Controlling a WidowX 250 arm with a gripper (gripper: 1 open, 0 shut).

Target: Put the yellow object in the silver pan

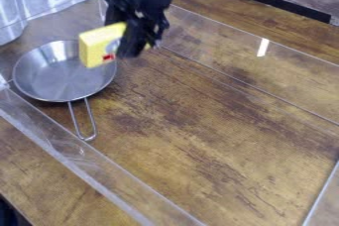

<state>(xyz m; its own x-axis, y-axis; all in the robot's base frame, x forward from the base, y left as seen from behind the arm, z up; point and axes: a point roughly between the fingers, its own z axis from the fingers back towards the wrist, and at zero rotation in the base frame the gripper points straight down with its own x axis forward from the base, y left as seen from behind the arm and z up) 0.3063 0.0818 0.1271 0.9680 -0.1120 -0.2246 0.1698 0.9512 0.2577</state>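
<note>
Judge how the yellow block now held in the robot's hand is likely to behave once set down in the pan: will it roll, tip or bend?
The yellow block looks box-shaped with flat faces, so it probably won't roll. It keeps its shape while gripped at one end by the hand, suggesting it is stiff and fairly light. The silver pan is shiny and much wider, so the block may slide a little.

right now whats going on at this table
A single robot arm has the yellow block clamped in its fingers and holds it in the air, clear of the wooden table. The block hangs near the right edge of the silver pan, which sits empty at the left. The block is not yet in the pan.
</note>
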